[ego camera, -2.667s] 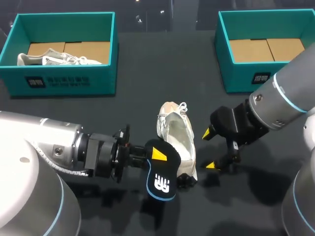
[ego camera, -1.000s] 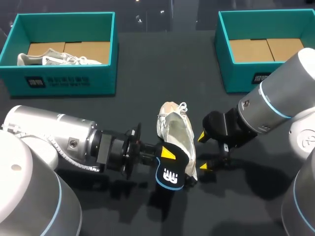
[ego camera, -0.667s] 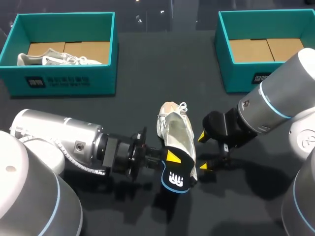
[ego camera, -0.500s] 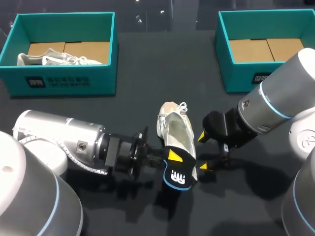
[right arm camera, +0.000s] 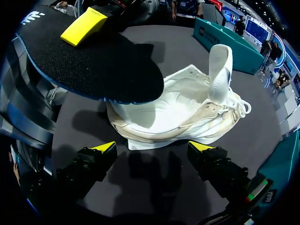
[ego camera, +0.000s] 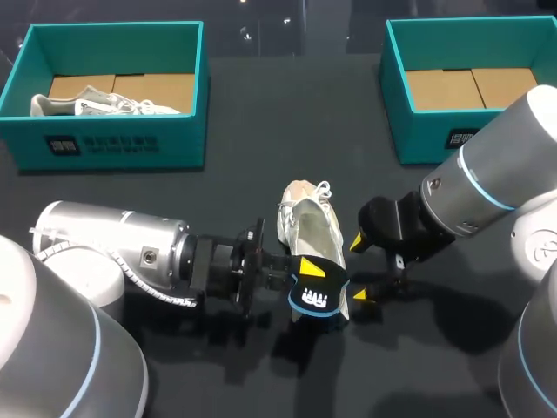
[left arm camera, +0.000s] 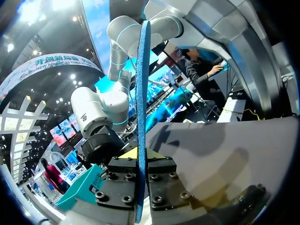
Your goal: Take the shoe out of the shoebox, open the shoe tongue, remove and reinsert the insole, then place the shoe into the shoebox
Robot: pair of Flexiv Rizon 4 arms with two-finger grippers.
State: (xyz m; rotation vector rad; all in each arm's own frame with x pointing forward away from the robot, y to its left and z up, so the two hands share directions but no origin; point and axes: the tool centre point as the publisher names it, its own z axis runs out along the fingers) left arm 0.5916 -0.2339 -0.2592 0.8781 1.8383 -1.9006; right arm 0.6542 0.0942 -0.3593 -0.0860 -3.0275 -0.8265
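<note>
Heel of shoe (ego camera: 311, 228) hidden under insole (ego camera: 318, 296). right shoebox (ego camera: 422, 139) cut off at edge. second shoe (ego camera: 87, 106) partly behind left shoebox (ego camera: 113, 144) wall.

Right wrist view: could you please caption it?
Open right hand faces white shoe; left hand holds black insole over its heel.

The left jaws clamp the black insole (ego camera: 318, 300) over one end of the white shoe (ego camera: 312, 228), right jaws agape alongside.

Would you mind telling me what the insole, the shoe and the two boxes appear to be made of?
Insole: likely foam under black fabric; matte, grainy top and a thin blue edge.
Shoe: seemingly white textile or synthetic leather, mostly matte, with a soft tongue standing up.
Left box and right box: probably cardboard; matte teal walls, plain brown flaps inside.
</note>
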